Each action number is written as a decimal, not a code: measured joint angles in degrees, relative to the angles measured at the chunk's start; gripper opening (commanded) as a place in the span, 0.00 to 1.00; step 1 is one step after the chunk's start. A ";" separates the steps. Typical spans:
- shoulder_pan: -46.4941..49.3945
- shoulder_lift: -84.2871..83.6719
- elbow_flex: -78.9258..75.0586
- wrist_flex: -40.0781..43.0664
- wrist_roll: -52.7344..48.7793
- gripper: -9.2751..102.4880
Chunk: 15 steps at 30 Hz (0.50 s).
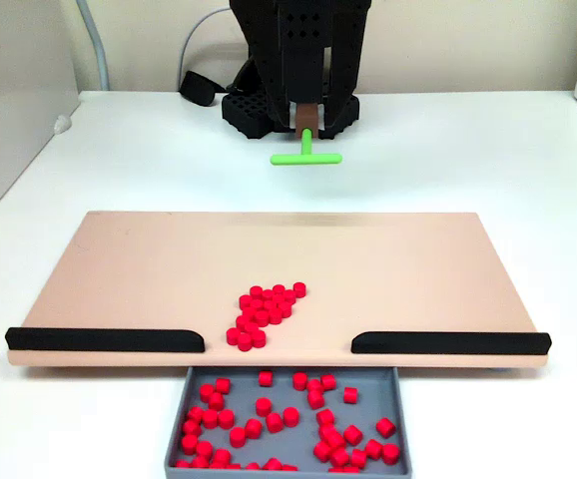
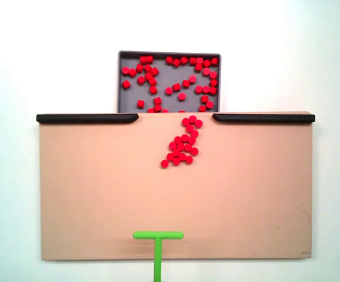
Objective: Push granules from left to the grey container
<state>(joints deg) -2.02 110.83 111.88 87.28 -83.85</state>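
A cluster of red granules (image 1: 266, 311) (image 2: 183, 144) lies on the pinkish-beige board (image 1: 149, 269) (image 2: 87, 188), trailing toward the gap between the two black strips. The grey container (image 1: 376, 384) (image 2: 129, 101) sits just past that gap and holds many more scattered granules. My black gripper (image 1: 306, 128) hangs at the far side of the board, shut on the stem of the green T-shaped pusher (image 1: 306, 157) (image 2: 157, 247). The pusher's crossbar is well away from the cluster, near the board edge opposite the container.
Black strips (image 1: 104, 339) (image 1: 448, 342) (image 2: 87, 118) (image 2: 263, 118) edge the board on either side of the gap. The arm's black base (image 1: 269, 105) stands behind the board on a white table. A grey panel (image 1: 9, 110) rises at the left.
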 measured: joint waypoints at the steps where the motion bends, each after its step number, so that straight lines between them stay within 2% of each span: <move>1: -0.18 0.18 0.00 0.00 -0.26 0.08; 15: -0.35 0.53 0.00 0.09 -1.49 0.08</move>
<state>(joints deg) -2.37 111.36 111.88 87.36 -85.34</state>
